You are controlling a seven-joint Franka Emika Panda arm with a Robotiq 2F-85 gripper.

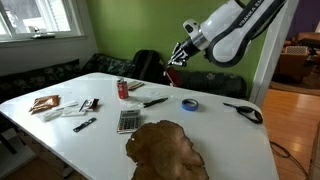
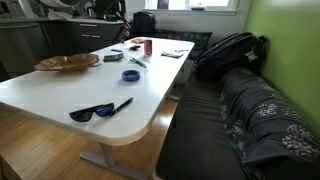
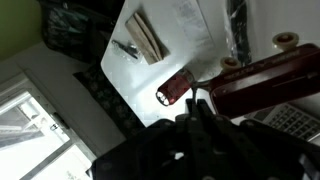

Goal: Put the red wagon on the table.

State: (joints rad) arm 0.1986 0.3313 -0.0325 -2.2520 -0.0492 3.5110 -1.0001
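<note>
The gripper (image 1: 172, 62) hangs above the middle of the table (image 1: 230, 140), its fingers closed on the red wagon (image 1: 170, 73), which is lifted clear of the tabletop. In the wrist view the wagon (image 3: 262, 85) juts sideways from the dark fingers (image 3: 200, 112). Below and near it stands a red-and-white soda can (image 1: 123, 88). A black pen (image 1: 155, 101) and a blue tape roll (image 1: 190, 104) lie nearby. A calculator (image 1: 127, 121) lies just beside the brown wooden slab (image 1: 165, 150). Sunglasses (image 1: 243, 113) lie well apart, near the table's edge. A dark backpack (image 2: 228, 52) rests on the couch beside the table.
</note>
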